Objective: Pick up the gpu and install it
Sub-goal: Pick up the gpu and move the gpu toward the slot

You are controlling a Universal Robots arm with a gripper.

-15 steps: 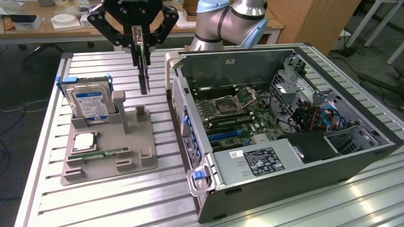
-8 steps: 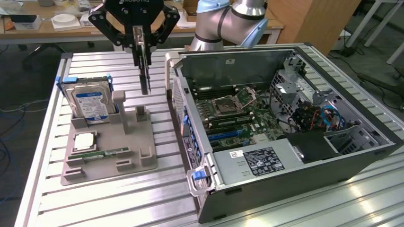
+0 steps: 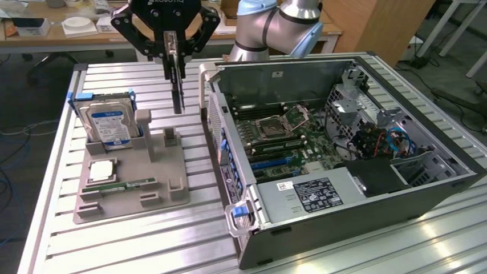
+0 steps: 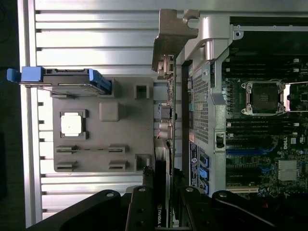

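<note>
Black end effector [image 3: 173, 52] clamped on the thin, flat, dark gpu card [image 3: 177, 91], which hangs upright on edge just outside the open black computer case [image 3: 426, 188]. The case's near wall separates the card from the motherboard [image 3: 304, 134]. Beside the case, a grey plastic fixture tray [image 3: 163, 171] carries a silver, blue-labelled hard drive [image 3: 110, 125] on the ribbed aluminium tabletop [image 3: 152, 240].

Gripper [image 4: 162, 202] clamped on gpu [image 4: 160, 180]; gpu edge-on between grey fixture [image 4: 125, 134] and open computer case [image 4: 207, 106]

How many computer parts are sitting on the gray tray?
3. The hard drive stands at the far end of the tray; the square chip lies nearer; the green memory stick lies beside the chip. The gripper holds the gpu.
</note>
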